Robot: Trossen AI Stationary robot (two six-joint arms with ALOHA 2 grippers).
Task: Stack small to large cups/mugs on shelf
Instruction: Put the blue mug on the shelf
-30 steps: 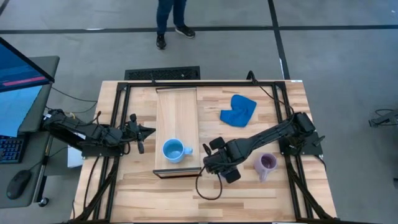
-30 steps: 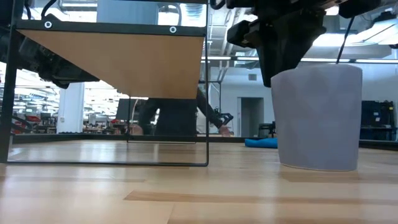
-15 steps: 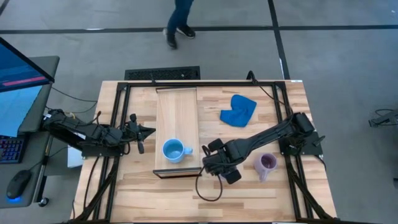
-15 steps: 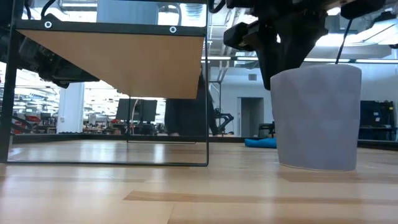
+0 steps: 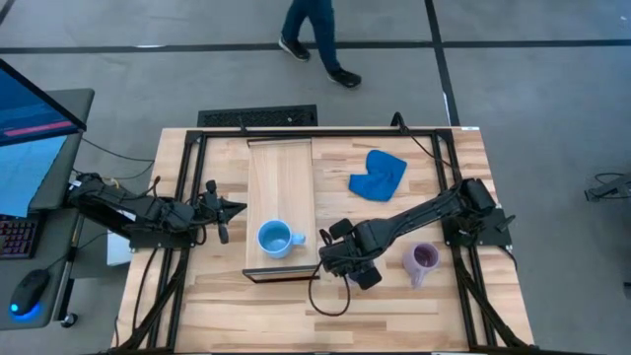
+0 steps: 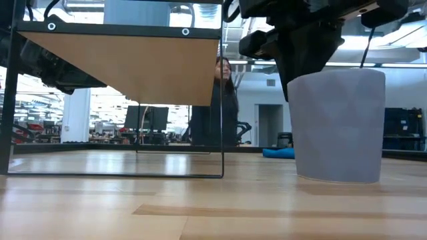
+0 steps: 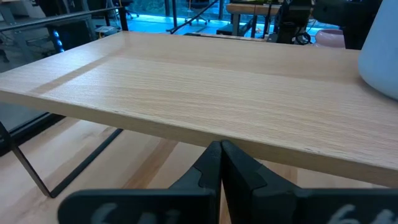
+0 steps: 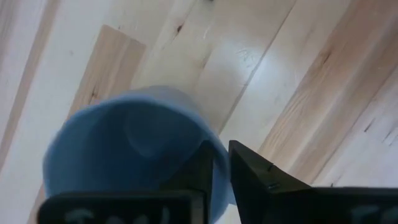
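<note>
- The slate-blue mug [image 6: 337, 127] is nearest the low camera. It stands mouth up on the table [image 5: 394, 306], just past the near right corner of the shelf [image 5: 281, 177]. Which way its handle points cannot be told.
- The right tool [image 8: 221, 163] comes down on this mug from above. Its fingers are pinched on the rim wall, one inside the mug and one outside.
- Compared with a second ago, the slate-blue mug sits slightly further left in the low view. Its base still rests on the wood.
- The lilac mug [image 5: 422, 259] stands upright on the table to the right of that tool, apart from it. Its handle is turned toward the near edge.
- The shelf is a raised board whose long axis runs from near to far, with its dark edge at the near end.
- The light blue mug [image 5: 276, 239] stands on the near part of the shelf, mouth up. Its handle points right, toward the right arm.
- The left tool [image 5: 233, 207] waits just off the left long side of the shelf, with its fingers pressed together and holding nothing.
- The blue cloth [image 5: 378, 174] lies crumpled on the table further back, right of the shelf.
- The person [image 5: 315, 39] is on the floor beyond the table. They have walked rightward since the earlier frame and are now visible behind the shelf in the low view.
</note>
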